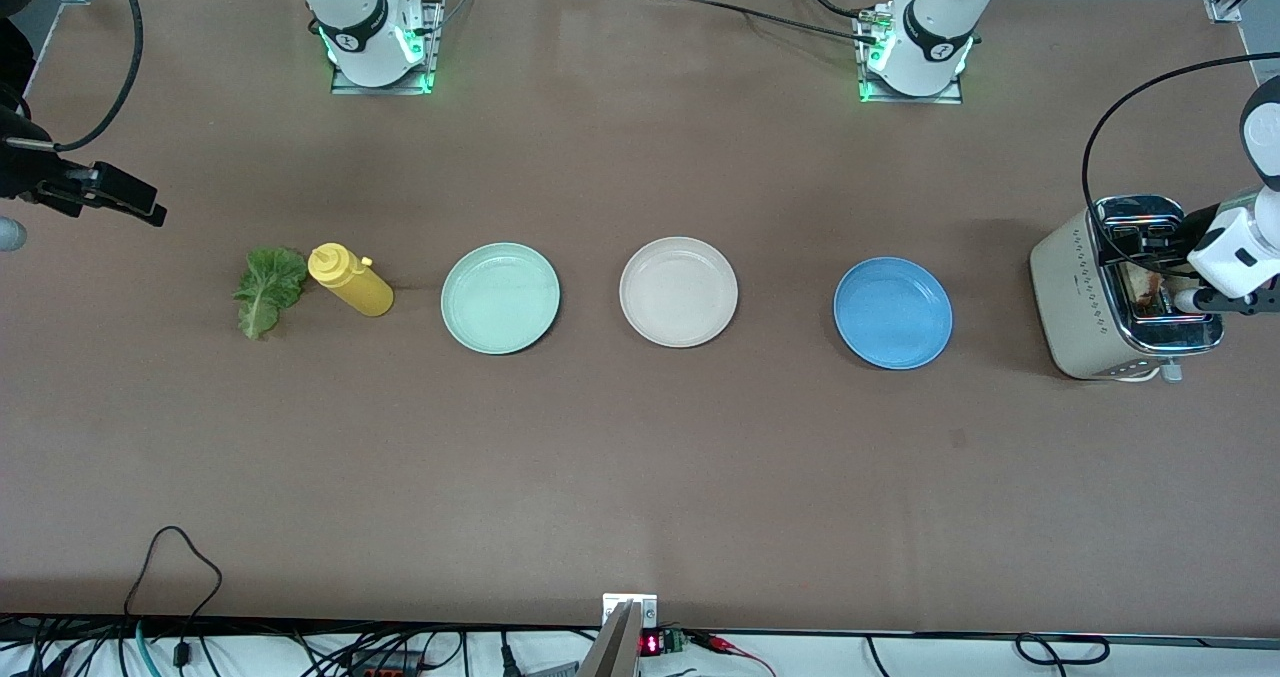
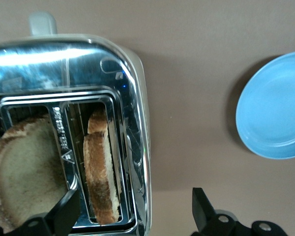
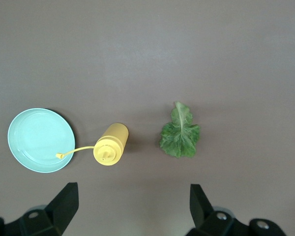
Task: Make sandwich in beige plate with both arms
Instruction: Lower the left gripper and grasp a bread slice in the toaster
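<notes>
The beige plate (image 1: 678, 291) sits bare between the mint green plate (image 1: 500, 297) and the blue plate (image 1: 893, 312). Toward the left arm's end, the left gripper (image 2: 135, 216) hovers over the toaster (image 1: 1110, 297), fingers apart, two bread slices (image 2: 101, 167) in its slots. Toward the right arm's end lie the mustard bottle (image 1: 350, 279) and the lettuce leaf (image 1: 268, 289), under the spread-fingered right gripper (image 3: 132, 211).

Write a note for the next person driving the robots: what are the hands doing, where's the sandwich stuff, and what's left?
Left end effector: open, over the toaster, holding nothing.
Right end effector: open, empty, above the table near the lettuce leaf.
Two bread slices sit in the toaster slots.
Lettuce lies beside the yellow bottle, at the right arm's end.
Beige plate: between the mint plate and blue plate.
Done: nothing on the plate.
Left: bread, lettuce, bread onto the beige plate.
</notes>
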`<state>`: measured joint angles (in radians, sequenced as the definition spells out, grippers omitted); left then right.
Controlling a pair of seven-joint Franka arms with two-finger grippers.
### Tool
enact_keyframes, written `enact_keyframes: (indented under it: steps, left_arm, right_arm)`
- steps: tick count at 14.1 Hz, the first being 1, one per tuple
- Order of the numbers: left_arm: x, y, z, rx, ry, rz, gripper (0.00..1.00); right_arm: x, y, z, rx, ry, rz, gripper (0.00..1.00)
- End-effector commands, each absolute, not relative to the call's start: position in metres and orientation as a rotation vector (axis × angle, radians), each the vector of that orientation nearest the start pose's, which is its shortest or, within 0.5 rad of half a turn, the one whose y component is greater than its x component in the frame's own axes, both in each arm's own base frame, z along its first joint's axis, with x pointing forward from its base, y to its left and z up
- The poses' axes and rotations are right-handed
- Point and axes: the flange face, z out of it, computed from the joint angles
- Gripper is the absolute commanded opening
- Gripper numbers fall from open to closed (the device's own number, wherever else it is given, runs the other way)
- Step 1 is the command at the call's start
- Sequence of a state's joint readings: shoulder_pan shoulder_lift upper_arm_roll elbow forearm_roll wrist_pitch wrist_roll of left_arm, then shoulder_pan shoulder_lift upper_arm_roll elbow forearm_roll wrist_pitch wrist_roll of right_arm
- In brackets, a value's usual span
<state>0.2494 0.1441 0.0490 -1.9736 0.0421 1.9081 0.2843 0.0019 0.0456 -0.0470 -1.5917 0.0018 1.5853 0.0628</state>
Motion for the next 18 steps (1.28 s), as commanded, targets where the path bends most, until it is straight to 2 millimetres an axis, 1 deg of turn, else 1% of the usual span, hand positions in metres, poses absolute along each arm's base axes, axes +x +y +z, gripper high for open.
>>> enact_keyframes:
  steps: [1,3,5,7,10,11,14,15,17,18]
  left_arm:
    - [0.528,0.171,0.382,-3.132,0.115,0.329,1.00]
    - [0.527,0.183,0.383,-3.131,0.118,0.295,1.00]
    - [0.527,0.187,0.380,-3.132,0.121,0.299,1.00]
    - [0.527,0.189,0.374,-3.135,0.121,0.316,0.94]
    - [0.524,0.190,0.364,-3.139,0.122,0.346,0.92]
    - [0.524,0.189,0.361,-3.140,0.122,0.353,0.88]
    - [0.525,0.190,0.359,-3.141,0.117,0.355,0.60]
    - [0.525,0.190,0.360,-3.141,0.119,0.352,0.45]
    - [0.526,0.190,0.365,-3.140,0.123,0.341,0.26]
    - [0.526,0.190,0.364,-3.140,0.123,0.343,0.17]
  right_arm:
    - [0.564,-0.024,0.594,-3.135,0.174,0.065,1.00]
    - [0.564,-0.024,0.595,-3.135,0.174,0.063,1.00]
    - [0.564,-0.024,0.594,-3.135,0.174,0.065,1.00]
    - [0.564,-0.024,0.595,-3.135,0.174,0.063,1.00]
    - [0.564,-0.024,0.594,-3.135,0.174,0.065,1.00]
    - [0.564,-0.024,0.594,-3.135,0.174,0.065,1.00]
    - [0.564,-0.024,0.595,-3.135,0.174,0.063,1.00]
    - [0.564,-0.024,0.595,-3.135,0.174,0.063,1.00]
    - [0.564,-0.024,0.595,-3.135,0.176,0.063,1.00]
    - [0.564,-0.024,0.594,-3.135,0.174,0.067,1.00]
